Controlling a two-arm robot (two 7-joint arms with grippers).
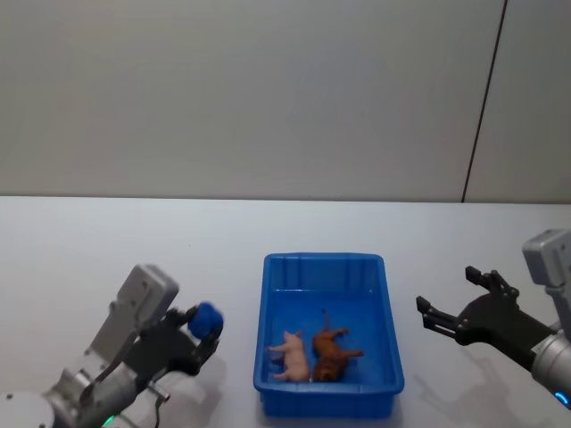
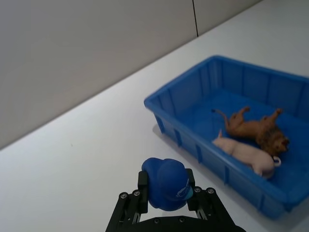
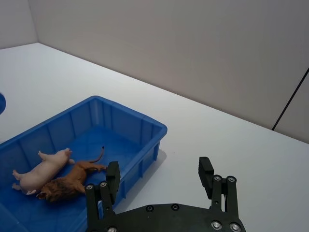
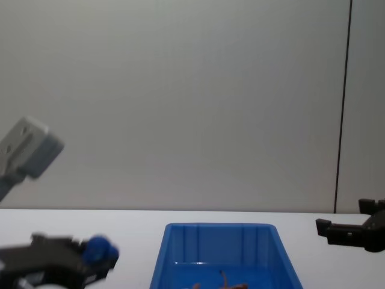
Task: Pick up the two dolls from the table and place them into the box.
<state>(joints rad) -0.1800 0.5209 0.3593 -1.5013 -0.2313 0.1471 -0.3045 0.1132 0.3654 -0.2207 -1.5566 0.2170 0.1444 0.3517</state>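
The two dolls, a pale pink plastic pig (image 1: 291,355) and an orange-brown plastic lion (image 1: 332,354), are seen lying side by side at the near end of the bright blue rectangular plastic box (image 1: 272,308) and are judged light, stiff and best pinched across the body, while the left gripper (image 1: 198,332) is clamped on a small rounded blue toy (image 2: 166,183) left of the box and the right gripper (image 1: 453,302) is held apart to the right.

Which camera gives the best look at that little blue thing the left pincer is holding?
The left wrist view: the blue toy sits close and large between the left pincer fingers, rounded like a capped head. The head view shows it as a small blue blob; the chest view, as a blur.
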